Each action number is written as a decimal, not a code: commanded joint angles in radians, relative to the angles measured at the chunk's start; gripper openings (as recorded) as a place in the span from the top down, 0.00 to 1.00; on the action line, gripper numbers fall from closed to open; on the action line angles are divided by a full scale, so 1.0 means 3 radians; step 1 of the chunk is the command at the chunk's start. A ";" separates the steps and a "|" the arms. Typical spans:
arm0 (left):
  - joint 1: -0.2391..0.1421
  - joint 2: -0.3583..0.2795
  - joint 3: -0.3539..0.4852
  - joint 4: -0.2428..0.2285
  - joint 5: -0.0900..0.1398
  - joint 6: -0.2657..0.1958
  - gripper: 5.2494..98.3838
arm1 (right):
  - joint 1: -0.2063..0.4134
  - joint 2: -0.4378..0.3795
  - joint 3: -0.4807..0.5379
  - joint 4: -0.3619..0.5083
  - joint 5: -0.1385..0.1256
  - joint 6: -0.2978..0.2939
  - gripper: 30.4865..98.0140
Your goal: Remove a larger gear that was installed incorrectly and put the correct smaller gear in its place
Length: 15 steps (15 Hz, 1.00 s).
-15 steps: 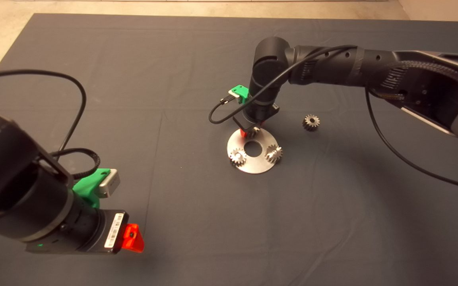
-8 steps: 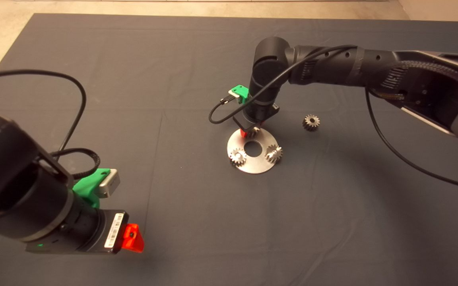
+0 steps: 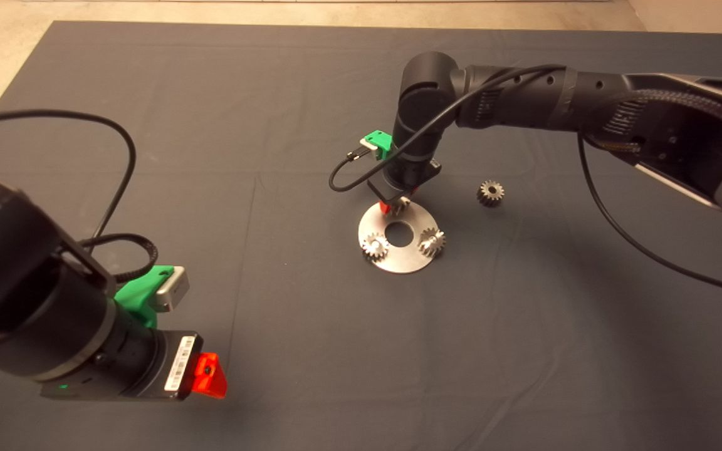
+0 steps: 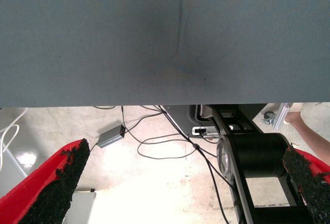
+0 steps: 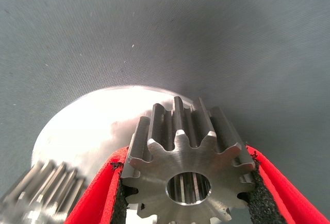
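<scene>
Since the earlier frames the right arm has risen slightly, and the right gripper point(image 3: 397, 205), above centre of the head view, has lifted with it over the round plate point(image 3: 398, 260). Its red fingers point(image 5: 281, 183) are clamped on the larger gear point(image 5: 188, 162), which the right wrist view shows held just above the plate. The head view barely shows that gear, hidden under the wrist. It alone shows the smaller gear point(image 3: 491, 192) lying on the mat point(image 3: 273, 125), right of the plate, and two shiny gears point(image 3: 375, 246) seated on the plate. The pads pinch only the tooth tips, so the gear could tilt or slip and knock its neighbours. The left gripper point(image 4: 180, 183) waits lower left, spread wide and empty.
</scene>
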 commanded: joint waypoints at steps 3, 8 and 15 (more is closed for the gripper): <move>-0.0053 -0.0010 0.0062 -0.0044 0.0207 -0.0031 0.01 | 0.0349 0.0012 0.0120 -0.0081 -0.0020 0.0016 0.74; -0.0053 -0.0015 0.0061 -0.0044 0.0171 -0.0031 0.01 | 0.0431 -0.0030 0.0333 -0.0076 -0.0264 0.0036 0.73; -0.0053 -0.0005 0.0056 -0.0044 0.0166 -0.0026 0.01 | 0.0440 -0.0720 0.1384 -0.0069 -0.0644 0.0474 0.74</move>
